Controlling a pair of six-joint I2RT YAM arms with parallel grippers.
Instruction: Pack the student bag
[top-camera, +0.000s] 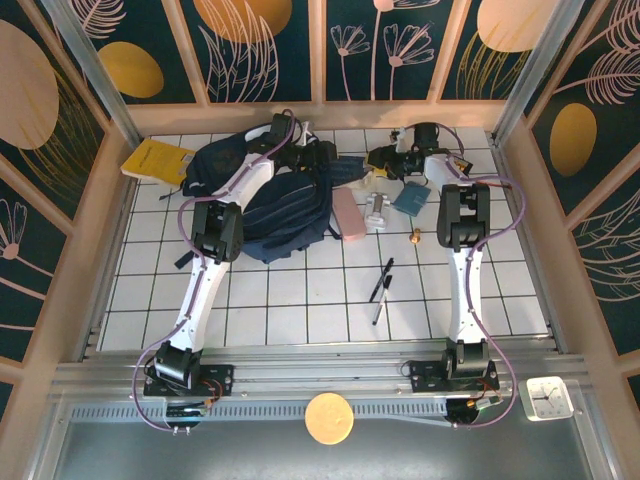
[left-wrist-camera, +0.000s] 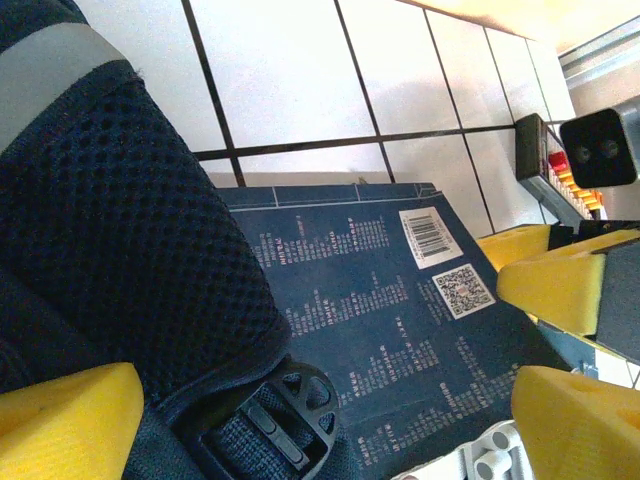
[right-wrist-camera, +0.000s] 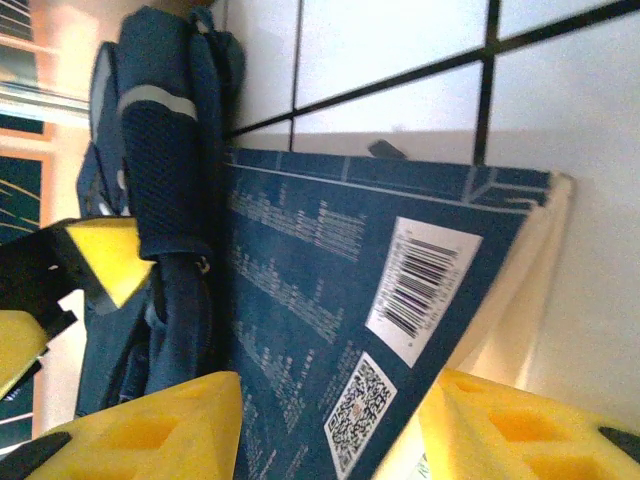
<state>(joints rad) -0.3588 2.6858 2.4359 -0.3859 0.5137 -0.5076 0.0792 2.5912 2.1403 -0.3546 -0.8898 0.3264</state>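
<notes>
Nearest to the arm bases, the white tiles of the table (top-camera: 270, 310) are bare on the left and give free room. Two pens (top-camera: 381, 288) lie right of the middle. Farther on, the bag (top-camera: 290, 205) lies left of centre, partly under the left arm. To the right of it, a blue book (left-wrist-camera: 380, 320) touches the bag's mesh strap (left-wrist-camera: 130, 250). The left gripper (left-wrist-camera: 320, 435) hangs over the strap and book, fingers spread wide. The right gripper (right-wrist-camera: 330, 430) has one finger on each side of the book's edge; we cannot tell if it presses.
</notes>
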